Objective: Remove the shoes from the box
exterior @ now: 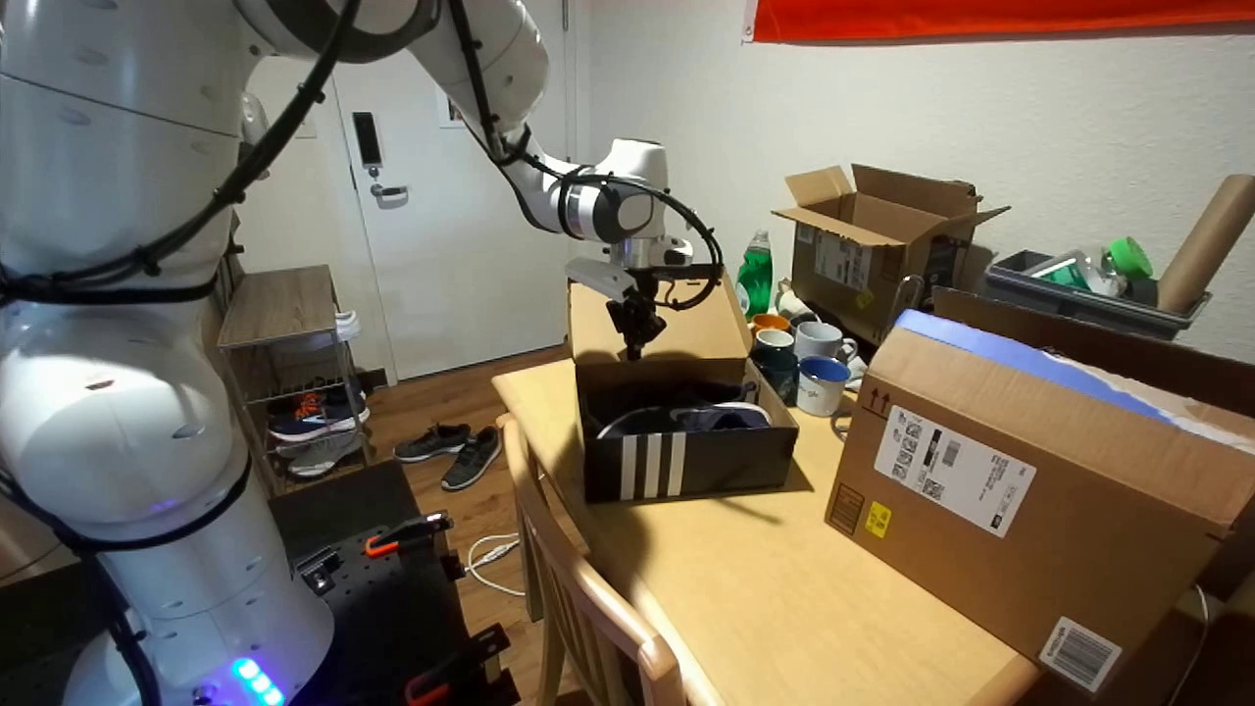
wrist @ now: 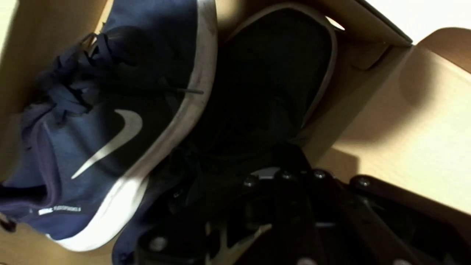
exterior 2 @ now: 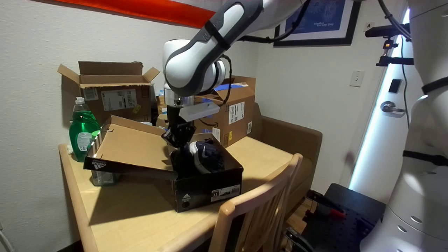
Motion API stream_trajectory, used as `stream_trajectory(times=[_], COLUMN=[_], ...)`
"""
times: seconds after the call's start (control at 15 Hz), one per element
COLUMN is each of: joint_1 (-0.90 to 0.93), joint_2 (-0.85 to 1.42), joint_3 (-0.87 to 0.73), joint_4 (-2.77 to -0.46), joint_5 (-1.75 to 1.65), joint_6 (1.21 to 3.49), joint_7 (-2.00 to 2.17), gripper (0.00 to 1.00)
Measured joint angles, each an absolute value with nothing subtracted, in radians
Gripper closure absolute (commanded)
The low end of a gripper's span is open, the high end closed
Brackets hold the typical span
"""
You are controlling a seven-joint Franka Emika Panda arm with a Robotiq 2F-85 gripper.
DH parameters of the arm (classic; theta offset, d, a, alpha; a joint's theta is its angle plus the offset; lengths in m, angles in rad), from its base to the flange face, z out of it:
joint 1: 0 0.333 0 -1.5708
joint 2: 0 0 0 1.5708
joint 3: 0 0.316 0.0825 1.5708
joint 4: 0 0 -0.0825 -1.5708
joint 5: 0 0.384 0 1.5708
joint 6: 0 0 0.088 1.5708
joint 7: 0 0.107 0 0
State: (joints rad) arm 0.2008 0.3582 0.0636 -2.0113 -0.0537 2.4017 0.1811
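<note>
The black box [exterior: 716, 461] with white stripes stands on the table, its tan lid [exterior 2: 136, 143] tipped back. Both shoes lie inside it. One is a navy shoe [wrist: 84, 147] with a white sole and a pale swoosh, lying on its side. Beside it a darker shoe [wrist: 272, 66] sits in shadow; its near end is hidden behind my gripper [wrist: 290, 154]. In both exterior views my gripper [exterior: 634, 350] hangs over the lid side of the box, pointing down. Its fingers are together, and nothing shows between them, though the wrist view is very dark there.
Mugs [exterior: 822, 384] and a green soap bottle [exterior 2: 84, 129] stand behind the box. A carton with raised flaps [exterior: 853, 265] is further back. A large brown carton [exterior: 1039, 569] takes up one end of the table. A wooden chair [exterior 2: 260, 185] stands against the table's edge.
</note>
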Motion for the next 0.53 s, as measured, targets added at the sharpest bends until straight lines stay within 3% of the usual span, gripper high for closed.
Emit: stream_trajectory(times=[0.07,0.2,0.4,0.47,0.53], joint_1=[0.204,0.208,0.204,0.202,0.201], joint_2=[0.338,0.305,0.294,0.297,0.3], joint_3=[0.064,0.064,0.063,0.062,0.059], joint_4=[-2.029,-2.058,-2.066,-2.063,-2.058], joint_5=[-0.068,-0.085,-0.084,-0.084,-0.084], joint_6=[2.408,2.416,2.415,2.414,2.41], joint_7=[0.197,0.228,0.241,0.243,0.243], gripper=[0.7,0.62,0.39,0.57,0.48])
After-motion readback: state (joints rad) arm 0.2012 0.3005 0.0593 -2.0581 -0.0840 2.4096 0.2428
